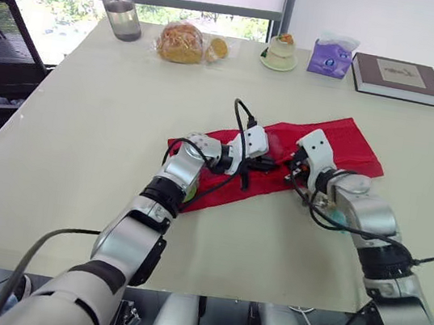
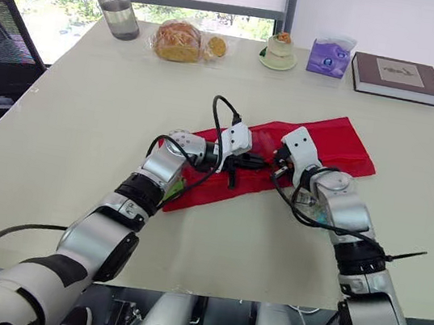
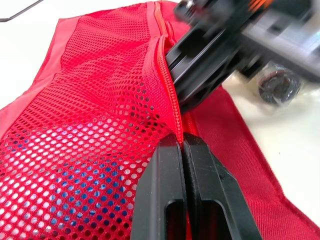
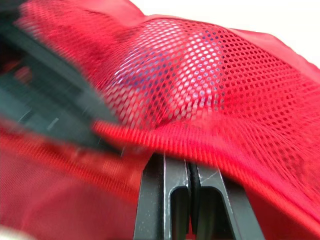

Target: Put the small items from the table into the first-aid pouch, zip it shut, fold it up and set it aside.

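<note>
- First-aid pouch [image 1: 350, 146]: red, lying flat at the middle of the tabletop [image 1: 82, 134], with its long side running from 8 o'clock to 2 o'clock.
- The left gripper [image 1: 263, 165] reaches in from 8 o'clock and the right gripper [image 1: 289, 173] from 4 o'clock. They meet almost tip to tip over the pouch's middle.
- The left jaws are pressed together, pinching the pouch right on its zipper [image 3: 167, 85].
- The right jaws are closed to a thin slit, their tips tucked under a raised red rim of the pouch and gripping the fabric there.
- Along the far edge stand:
  - a water bottle [image 1: 119, 5] at 11 o'clock from the pouch
  - bagged bread [image 1: 182, 43] between 11 and 12
  - a cup on a saucer [image 1: 281, 51] at 12
  - a purple tissue pack [image 1: 331, 57] at 1
  - a brown book [image 1: 397, 77] toward 2
- All of these are well apart from the pouch.
- A black cable [image 1: 245, 122] from the left wrist loops up over the pouch, just beside both grippers.
- Open tabletop stretches at 9 o'clock, at 3 o'clock, and at 6 o'clock down to the near edge.
- The left wrist view shows the mesh panel [image 3: 90, 125] with bluish shapes behind it.
- That view also shows a small dark round item in clear wrap [image 3: 277, 87], lying on the tabletop just beside the pouch's edge and near the right gripper.
- The right wrist view shows the mesh bulging over something pale inside.
</note>
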Robot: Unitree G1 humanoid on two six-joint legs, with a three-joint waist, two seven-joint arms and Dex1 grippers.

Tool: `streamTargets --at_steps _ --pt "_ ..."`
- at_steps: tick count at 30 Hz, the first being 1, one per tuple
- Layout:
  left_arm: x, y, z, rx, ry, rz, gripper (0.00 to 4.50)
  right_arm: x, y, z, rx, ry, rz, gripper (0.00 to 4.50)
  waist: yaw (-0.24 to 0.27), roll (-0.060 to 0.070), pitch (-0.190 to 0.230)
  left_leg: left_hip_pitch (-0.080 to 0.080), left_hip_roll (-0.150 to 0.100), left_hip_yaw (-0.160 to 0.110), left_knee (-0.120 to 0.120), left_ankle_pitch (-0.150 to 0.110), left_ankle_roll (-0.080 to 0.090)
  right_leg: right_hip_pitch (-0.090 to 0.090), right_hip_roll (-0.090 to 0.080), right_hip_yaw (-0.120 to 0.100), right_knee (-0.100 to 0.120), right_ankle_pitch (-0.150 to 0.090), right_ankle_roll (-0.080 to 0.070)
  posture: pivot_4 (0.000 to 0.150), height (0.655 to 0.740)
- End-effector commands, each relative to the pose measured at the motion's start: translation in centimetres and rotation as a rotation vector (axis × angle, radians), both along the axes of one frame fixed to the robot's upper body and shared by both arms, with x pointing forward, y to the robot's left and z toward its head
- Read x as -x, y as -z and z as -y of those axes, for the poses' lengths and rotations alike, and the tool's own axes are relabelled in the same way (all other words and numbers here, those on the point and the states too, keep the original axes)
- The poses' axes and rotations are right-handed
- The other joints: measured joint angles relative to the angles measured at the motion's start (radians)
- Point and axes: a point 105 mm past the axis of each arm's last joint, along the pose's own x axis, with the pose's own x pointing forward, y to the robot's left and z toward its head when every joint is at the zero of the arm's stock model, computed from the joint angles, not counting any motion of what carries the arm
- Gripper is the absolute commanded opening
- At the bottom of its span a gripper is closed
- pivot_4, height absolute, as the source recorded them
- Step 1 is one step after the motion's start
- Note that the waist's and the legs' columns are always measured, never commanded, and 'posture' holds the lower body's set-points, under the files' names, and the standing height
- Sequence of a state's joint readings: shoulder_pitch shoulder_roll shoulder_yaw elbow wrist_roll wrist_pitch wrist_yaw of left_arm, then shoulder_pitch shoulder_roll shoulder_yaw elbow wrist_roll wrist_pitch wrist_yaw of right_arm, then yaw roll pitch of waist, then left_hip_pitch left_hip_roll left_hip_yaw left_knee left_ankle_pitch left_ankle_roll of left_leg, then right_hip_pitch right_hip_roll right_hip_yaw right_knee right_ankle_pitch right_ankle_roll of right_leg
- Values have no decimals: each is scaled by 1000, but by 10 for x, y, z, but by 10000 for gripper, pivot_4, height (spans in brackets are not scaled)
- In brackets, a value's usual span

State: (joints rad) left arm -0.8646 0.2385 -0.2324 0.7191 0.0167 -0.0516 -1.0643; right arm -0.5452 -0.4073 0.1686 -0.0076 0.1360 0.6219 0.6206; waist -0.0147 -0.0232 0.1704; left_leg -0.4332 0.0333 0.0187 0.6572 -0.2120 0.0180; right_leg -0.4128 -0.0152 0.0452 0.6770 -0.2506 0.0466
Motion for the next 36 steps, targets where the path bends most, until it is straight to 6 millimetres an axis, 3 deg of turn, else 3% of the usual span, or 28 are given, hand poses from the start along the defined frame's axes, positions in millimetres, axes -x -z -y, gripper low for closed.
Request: streamTargets --at_steps 1,6,10,17,21,27,28,36 --pt "-7 -13 -10 2 -16 54 0 18 -41 24 -59 -55 117 431 1 0 0 0 0 0 0 0 0 0 0 0 0 0 0 1500 7400" --pt "-5 -13 -24 -31 30 61 0 38 -56 85 13 -27 135 431 -2 0 0 1 0 0 0 0 0 0 0 0 0 0 0 1500 7400" --pt "-2 -9 -40 -108 90 84 0 56 -69 119 11 -8 149 431 -7 0 0 2 2 1 -1 0 0 0 2 1 0 0 0 1500 7400" --pt "3 -18 -68 -206 207 141 0 107 -85 130 -104 -180 88 431 -3 0 0 2 2 1 -3 0 0 0 3 1 -1 0 0 1500 7400" --pt "-5 -22 -79 -264 183 180 0 123 -89 150 -113 -194 70 11037 2 -1 0 1 2 1 -3 0 0 0 2 1 -2 0 0 1500 7400" --pt "-17 -24 -82 -289 102 211 0 144 -124 172 -179 -176 127 42637 2 -1 0 2 1 2 -2 0 0 1 1 1 -3 -1 1 1500 7400" --pt "-17 -24 -82 -279 99 207 0 147 -127 173 -181 -173 131 44492 2 -1 1 2 1 1 -2 0 0 1 1 1 -3 -1 1 1500 7400" --pt "-25 -20 -85 -280 14 201 0 172 -151 208 -149 -36 180 44492 3 -1 1 2 1 1 -3 0 0 1 1 1 -3 -1 3 1500 7400"
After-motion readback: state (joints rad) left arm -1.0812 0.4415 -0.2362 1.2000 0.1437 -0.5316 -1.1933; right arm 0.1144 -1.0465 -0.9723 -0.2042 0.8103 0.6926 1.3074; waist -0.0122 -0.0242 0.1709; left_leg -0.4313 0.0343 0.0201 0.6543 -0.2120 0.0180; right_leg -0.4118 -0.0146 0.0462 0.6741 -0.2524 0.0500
